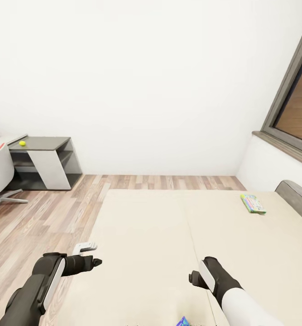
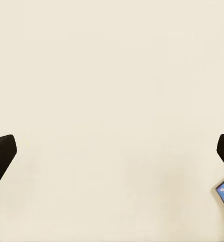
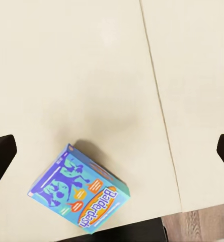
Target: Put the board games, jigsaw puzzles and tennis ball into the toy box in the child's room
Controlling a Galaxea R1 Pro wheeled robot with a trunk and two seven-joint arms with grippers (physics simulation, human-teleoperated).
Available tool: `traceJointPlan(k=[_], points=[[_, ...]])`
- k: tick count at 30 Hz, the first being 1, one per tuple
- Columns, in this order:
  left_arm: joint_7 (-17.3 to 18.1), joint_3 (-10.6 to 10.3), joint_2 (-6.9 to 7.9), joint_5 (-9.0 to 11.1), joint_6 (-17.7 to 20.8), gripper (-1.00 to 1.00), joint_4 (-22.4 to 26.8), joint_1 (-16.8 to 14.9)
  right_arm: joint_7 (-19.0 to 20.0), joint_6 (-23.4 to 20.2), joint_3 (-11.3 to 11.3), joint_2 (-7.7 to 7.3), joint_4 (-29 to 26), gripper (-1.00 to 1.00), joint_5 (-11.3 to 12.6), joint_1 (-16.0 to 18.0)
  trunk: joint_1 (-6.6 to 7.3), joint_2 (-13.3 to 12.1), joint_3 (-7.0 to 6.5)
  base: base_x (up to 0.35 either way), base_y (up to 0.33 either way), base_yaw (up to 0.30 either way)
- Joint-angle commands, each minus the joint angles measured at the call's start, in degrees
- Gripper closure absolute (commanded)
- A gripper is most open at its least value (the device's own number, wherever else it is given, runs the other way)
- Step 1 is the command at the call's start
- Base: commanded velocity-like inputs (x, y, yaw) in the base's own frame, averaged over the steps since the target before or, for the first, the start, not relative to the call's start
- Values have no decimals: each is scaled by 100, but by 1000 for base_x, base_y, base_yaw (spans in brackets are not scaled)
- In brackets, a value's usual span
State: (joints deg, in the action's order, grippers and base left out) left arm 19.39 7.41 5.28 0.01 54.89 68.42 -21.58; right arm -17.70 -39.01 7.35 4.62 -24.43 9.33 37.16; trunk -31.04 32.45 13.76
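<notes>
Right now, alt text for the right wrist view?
A blue cartoon board game box lies flat on the beige bed, near its edge, with a strip of wood floor beyond. The open right gripper hangs above it, holding nothing.

Both arms are matte black with white panels. The left arm point(image 1: 35, 290) carries a long white side panel and a small white bracket near its black gripper point(image 1: 94, 261). The right arm point(image 1: 234, 294) has a white forearm.
</notes>
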Motion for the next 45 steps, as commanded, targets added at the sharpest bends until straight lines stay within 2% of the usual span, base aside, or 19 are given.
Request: traceJointPlan(k=[1, 45], points=[[20, 6, 1, -1, 30, -100, 5, -4, -49, -11, 14, 4, -10, -100, 61, 2, -2, 9, 19, 0, 0, 0], [21, 3, 0, -7, 23, -100, 5, -5, -21, 1, 43, -24, 26, -100, 148, -51, -2, 9, 436, 0, 0, 0]])
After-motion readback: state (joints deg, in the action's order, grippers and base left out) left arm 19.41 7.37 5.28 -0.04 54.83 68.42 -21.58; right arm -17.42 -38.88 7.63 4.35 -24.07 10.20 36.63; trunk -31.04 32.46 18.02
